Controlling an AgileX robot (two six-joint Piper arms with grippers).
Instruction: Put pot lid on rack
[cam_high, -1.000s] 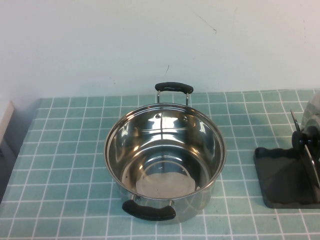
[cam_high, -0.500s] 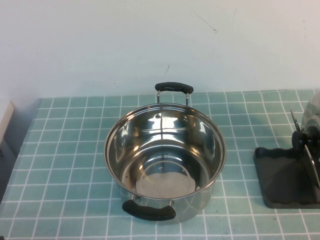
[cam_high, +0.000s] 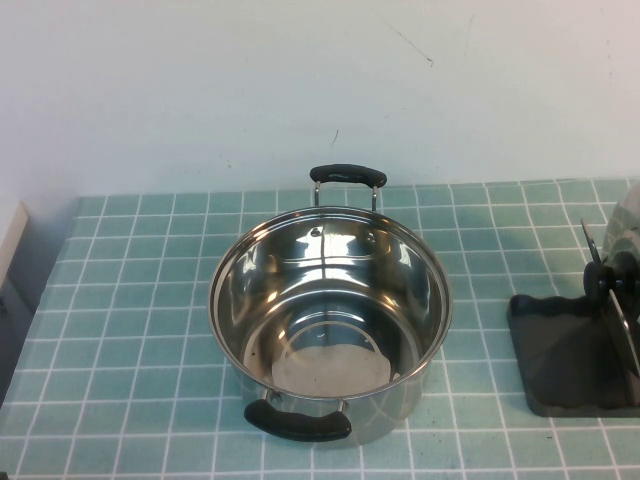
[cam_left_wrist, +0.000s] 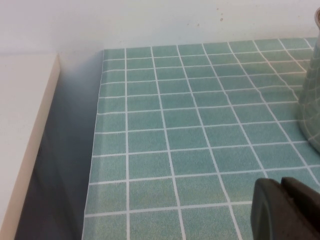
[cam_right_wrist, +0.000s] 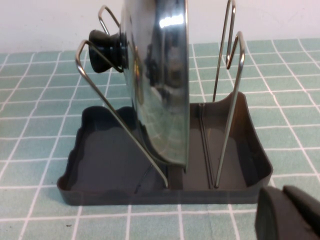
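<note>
Left claw (cam_left_wrist: 286, 210) and right claw (cam_right_wrist: 290, 212), fingers together, above teal tiled table (cam_high: 130, 300); pot lid (cam_right_wrist: 160, 80) upright in rack (cam_right_wrist: 100, 150).

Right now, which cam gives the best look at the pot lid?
Right wrist view: the pot lid stands on edge in the rack, knob and rim visible, with the right claw near it. The high view catches only a sliver at the right edge. The left wrist view shows none, just the left claw over tiles.

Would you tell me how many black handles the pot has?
2: one handle at the pot's far rim, one handle at its near rim. Neither gripper shows from above.
</note>
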